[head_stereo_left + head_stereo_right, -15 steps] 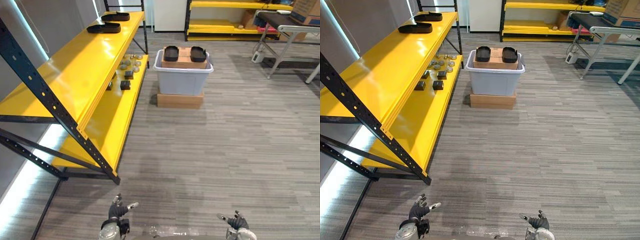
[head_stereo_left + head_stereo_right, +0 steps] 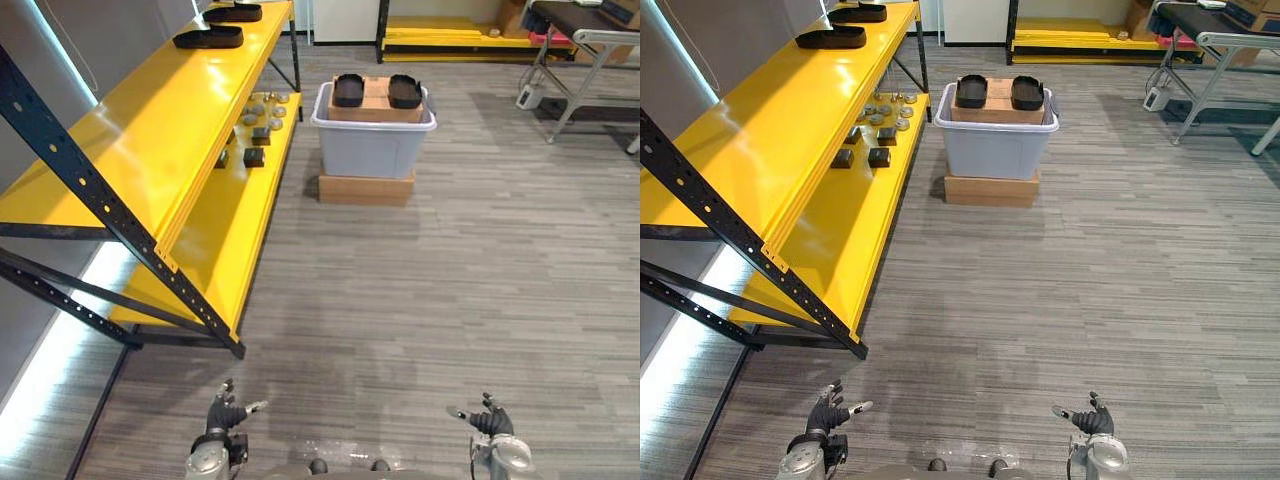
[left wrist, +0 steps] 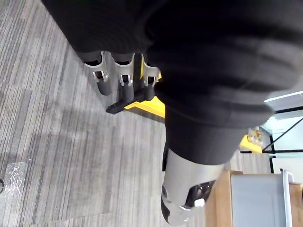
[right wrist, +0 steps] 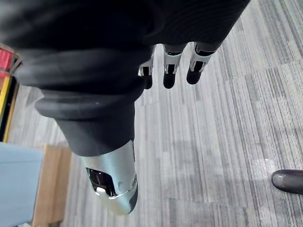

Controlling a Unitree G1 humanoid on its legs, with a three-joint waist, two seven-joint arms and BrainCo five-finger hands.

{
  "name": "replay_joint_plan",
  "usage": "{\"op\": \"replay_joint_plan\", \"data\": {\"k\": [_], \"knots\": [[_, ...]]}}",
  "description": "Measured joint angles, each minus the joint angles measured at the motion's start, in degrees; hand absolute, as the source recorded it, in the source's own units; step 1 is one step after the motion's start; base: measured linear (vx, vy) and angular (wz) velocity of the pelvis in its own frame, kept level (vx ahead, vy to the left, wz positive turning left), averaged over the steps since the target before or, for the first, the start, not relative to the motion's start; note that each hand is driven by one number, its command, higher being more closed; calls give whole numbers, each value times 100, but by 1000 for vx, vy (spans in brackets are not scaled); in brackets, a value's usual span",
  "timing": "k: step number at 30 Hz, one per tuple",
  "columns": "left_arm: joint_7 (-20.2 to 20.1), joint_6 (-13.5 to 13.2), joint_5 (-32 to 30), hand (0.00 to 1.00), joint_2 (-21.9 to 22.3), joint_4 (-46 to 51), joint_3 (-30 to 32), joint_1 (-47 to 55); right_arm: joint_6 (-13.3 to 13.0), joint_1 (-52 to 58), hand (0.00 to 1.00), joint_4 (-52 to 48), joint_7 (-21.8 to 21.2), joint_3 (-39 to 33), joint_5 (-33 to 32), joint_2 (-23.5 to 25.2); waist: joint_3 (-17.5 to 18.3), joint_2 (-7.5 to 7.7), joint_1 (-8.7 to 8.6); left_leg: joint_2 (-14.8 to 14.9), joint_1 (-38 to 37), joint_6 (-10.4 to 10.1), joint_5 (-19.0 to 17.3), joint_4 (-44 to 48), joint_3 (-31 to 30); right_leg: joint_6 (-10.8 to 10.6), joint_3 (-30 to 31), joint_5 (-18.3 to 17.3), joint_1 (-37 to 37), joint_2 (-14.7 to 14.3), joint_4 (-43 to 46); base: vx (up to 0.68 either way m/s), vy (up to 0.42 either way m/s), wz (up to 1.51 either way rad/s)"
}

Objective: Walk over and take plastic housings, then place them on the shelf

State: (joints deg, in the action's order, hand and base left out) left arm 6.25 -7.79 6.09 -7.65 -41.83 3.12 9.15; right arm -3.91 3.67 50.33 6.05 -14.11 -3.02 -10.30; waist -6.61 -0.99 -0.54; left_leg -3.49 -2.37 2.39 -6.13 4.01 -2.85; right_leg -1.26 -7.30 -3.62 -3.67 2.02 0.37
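Observation:
Two black plastic housings [image 2: 348, 90] [image 2: 404, 92] lie side by side on a cardboard box inside a grey bin [image 2: 372, 152], far ahead on the floor. Two more black housings [image 2: 208, 38] [image 2: 233, 12] rest at the far end of the yellow rack's upper shelf [image 2: 150, 130]. My left hand [image 2: 222, 415] and right hand [image 2: 487, 420] hang low at the near edge, far from the bin. Both are open and hold nothing. In the wrist views the left fingers [image 3: 113, 75] extend straight partly over the rack and the right fingers [image 4: 165, 66] over bare carpet.
The rack runs along my left, with small grey parts [image 2: 255, 130] on its lower shelf. Its dark diagonal braces [image 2: 110, 215] reach to the floor. A flat cardboard box [image 2: 366, 188] sits under the bin. A metal-legged table [image 2: 590, 45] stands at the far right.
The whole picture has shifted, so the camera has moved. Both hands stay low and open, and nothing on the shelf or bin has changed.

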Motion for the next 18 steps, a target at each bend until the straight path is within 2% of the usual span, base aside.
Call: {"op": "replay_joint_plan", "data": {"k": [5, 10, 12, 13, 15, 16, 18], "knots": [[13, -19, 59, 0, 8, 336, 147, 72, -1, -202, 0, -9, 36, -216, -202, 11, -31, -32, -20, 37, 70, 20, -112, 71, 187, -27, 203, -21, 99, -33, -4, 93, 19, -22], [24, -20, 111, 0, 31, 567, 160, 97, 0, -223, 0, -40, 120, -220, -223, 29, -65, -89, -11, 113, 236, 95, -657, 718, 359, -87, 428, -227, 137, -103, 176, 95, 27, -23], [30, -19, 114, 0, 59, 764, 188, 117, 0, -219, 0, -218, 154, -323, -325, 92, -77, -135, -7, 149, 426, 141, -898, 1044, 465, -122, 541, -438, 365, -119, 532, 95, 50, -33], [39, -20, 209, 0, 72, 926, 214, 148, -3, -275, 0, -263, 155, -338, -364, 100, -97, -161, 12, 151, 560, 203, -1047, 1273, 542, -233, 641, -699, 677, -99, 1112, 98, 64, -35], [47, -20, 235, 0, 72, 1055, 214, 151, -1, -294, 0, -289, 164, -342, -378, 118, -128, -165, 19, 147, 566, 279, -1173, 1383, 599, -372, 680, -921, 983, -77, 1814, 99, 73, -20], [51, -32, 239, 0, 65, 1240, 208, 123, 6, -284, 0, -455, 183, -341, -418, 211, -273, -155, 7, 134, 425, 334, -1303, 1498, 618, -469, 633, -1055, 1387, -11, 2968, 141, 94, -2], [64, -37, 246, 0, 59, 1340, 195, 108, 10, -242, 0, -618, 199, -326, -425, 320, -405, -97, -18, 85, 141, 393, -1424, 1475, 587, -401, 389, -1153, 1782, 137, 4072, 177, 85, 7]]}}
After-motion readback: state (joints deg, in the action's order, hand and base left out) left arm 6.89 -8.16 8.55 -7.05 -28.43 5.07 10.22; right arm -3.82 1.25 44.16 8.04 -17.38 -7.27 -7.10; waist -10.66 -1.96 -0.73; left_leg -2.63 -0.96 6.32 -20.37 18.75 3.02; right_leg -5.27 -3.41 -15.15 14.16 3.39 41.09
